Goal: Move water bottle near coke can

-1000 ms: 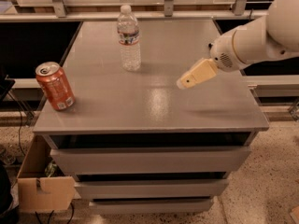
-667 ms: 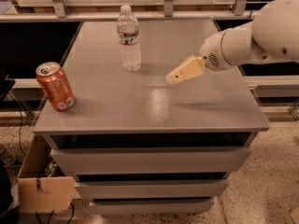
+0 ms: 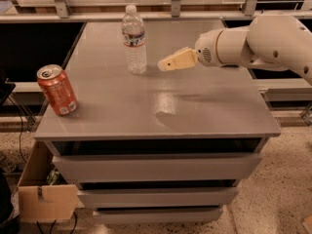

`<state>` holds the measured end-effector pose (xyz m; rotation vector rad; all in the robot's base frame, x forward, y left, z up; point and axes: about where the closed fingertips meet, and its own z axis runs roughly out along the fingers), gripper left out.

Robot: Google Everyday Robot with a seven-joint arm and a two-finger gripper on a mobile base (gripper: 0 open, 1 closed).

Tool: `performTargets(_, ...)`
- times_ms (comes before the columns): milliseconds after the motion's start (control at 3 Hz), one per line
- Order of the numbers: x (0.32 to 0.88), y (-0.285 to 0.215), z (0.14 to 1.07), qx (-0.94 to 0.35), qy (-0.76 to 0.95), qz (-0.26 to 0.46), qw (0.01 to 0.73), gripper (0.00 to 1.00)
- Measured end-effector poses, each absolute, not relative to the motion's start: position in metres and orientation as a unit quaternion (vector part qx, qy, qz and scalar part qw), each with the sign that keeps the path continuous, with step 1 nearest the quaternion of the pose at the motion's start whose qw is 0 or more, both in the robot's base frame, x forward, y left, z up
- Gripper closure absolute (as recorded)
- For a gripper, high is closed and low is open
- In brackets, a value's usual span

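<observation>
The water bottle [image 3: 134, 39] stands upright at the back middle of the grey cabinet top [image 3: 204, 106]; it is clear and ribbed, with a white cap and a label band. The coke can [image 3: 57, 89] stands upright near the front left edge, orange-red with a silver top. My gripper [image 3: 168, 62], with cream-coloured fingers, reaches in from the right on the white arm [image 3: 253, 42]. It hovers above the top, just right of the bottle's lower half and not touching it. It holds nothing.
The cabinet has several drawers [image 3: 156, 167] below its top. A cardboard box [image 3: 41, 189] sits on the floor at the lower left. A metal rail [image 3: 170, 14] runs behind the cabinet. Cables lie on the floor at left.
The gripper has moved left and a little back across the cabinet top, closing most of the distance to the water bottle. The bottle and the can have not moved.
</observation>
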<state>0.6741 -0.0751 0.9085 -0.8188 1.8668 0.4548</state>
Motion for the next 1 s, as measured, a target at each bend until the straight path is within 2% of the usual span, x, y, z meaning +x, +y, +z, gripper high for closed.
performTargets(667,0.675,-0.071,0.908,-0.35,0.754,0.212,0.513,0.0)
performTargets(1000,0.681,-0.054,0.911,-0.368,0.713,0.266,0.534,0.0)
